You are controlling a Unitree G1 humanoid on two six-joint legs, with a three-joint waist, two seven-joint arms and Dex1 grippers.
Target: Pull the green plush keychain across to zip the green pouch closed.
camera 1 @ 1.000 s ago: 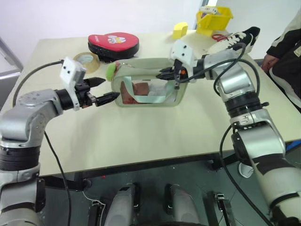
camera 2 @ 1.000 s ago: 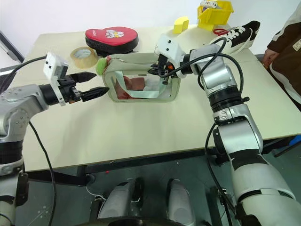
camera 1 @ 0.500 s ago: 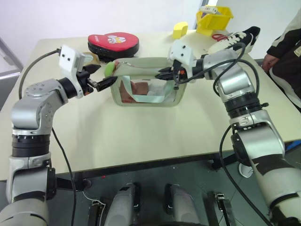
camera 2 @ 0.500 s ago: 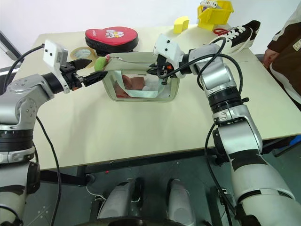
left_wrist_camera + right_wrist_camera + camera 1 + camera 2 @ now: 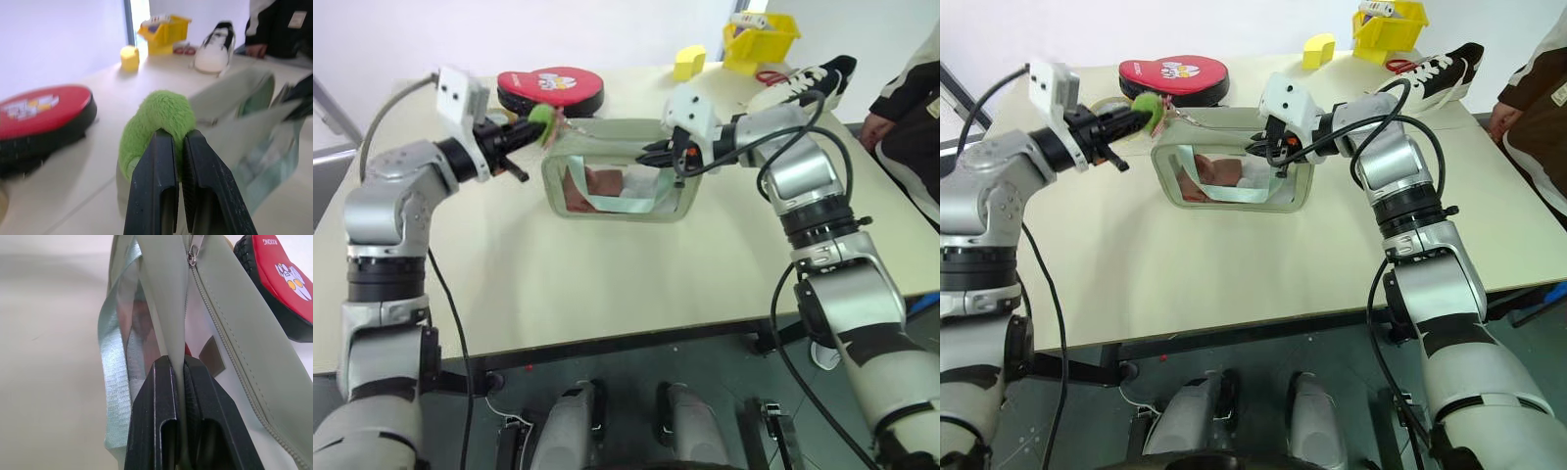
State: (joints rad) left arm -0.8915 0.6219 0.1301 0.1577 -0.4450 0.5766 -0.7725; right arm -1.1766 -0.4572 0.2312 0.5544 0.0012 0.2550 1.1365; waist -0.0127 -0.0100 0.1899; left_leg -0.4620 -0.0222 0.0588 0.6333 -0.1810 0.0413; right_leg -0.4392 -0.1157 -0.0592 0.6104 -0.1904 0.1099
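Clamping done: left gripper (image 5: 177, 147), apart a sec ago, now pinched on small fuzzy lime-green plush keychain (image 5: 1146, 104) at pale sage-green clear-windowed zip pouch (image 5: 617, 181) left end. Right gripper (image 5: 177, 377) unchanged, nipping pouch's top fabric. Judge: grasp secured, zip pull across can start.

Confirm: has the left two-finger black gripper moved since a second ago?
Yes. The left gripper rose and went toward the red heart-shaped case, now shut on the green plush keychain.

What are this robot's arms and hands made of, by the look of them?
Both arms are rounded silver-grey shells joined by black rings, with thin black cables looping loosely alongside. Each wrist carries a small white camera box. The left hand and right hand each end in two slim, black fingers.
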